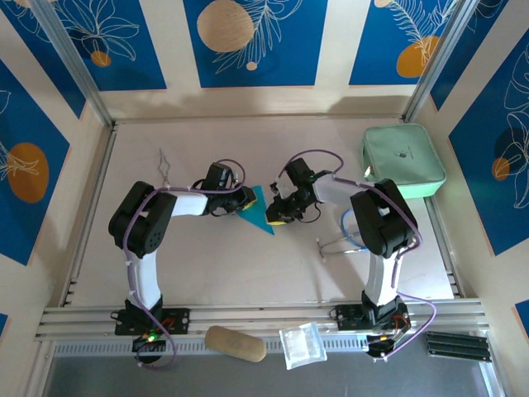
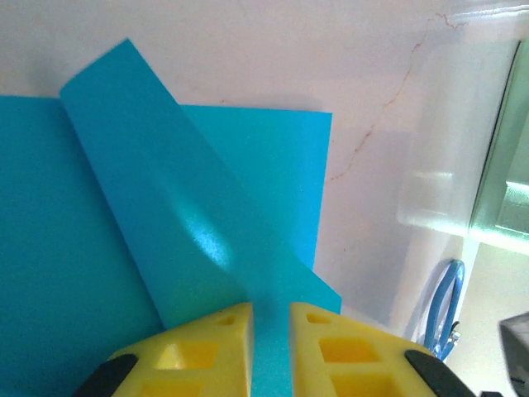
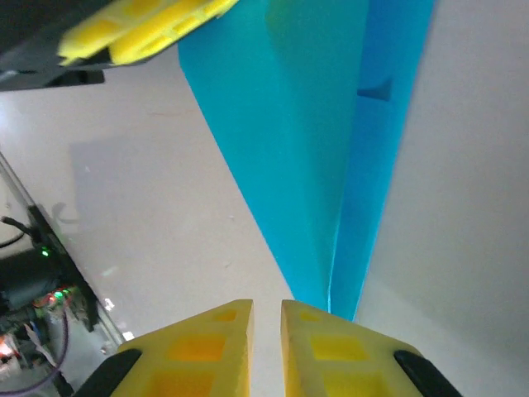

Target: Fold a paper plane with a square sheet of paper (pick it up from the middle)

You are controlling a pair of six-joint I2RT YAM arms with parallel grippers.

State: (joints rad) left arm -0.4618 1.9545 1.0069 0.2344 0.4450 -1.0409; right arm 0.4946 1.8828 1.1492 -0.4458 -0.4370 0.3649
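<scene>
Teal-blue centre stage, busy blue walls all round!
The square sheet of paper (image 1: 261, 213) is plain teal-blue, the left gripper (image 2: 270, 318) is tipped bright yellow, the pouch (image 1: 402, 160) is mint-green, and the wall panels (image 1: 252, 41) are deep blue with white leaf outlines and orange discs.
</scene>
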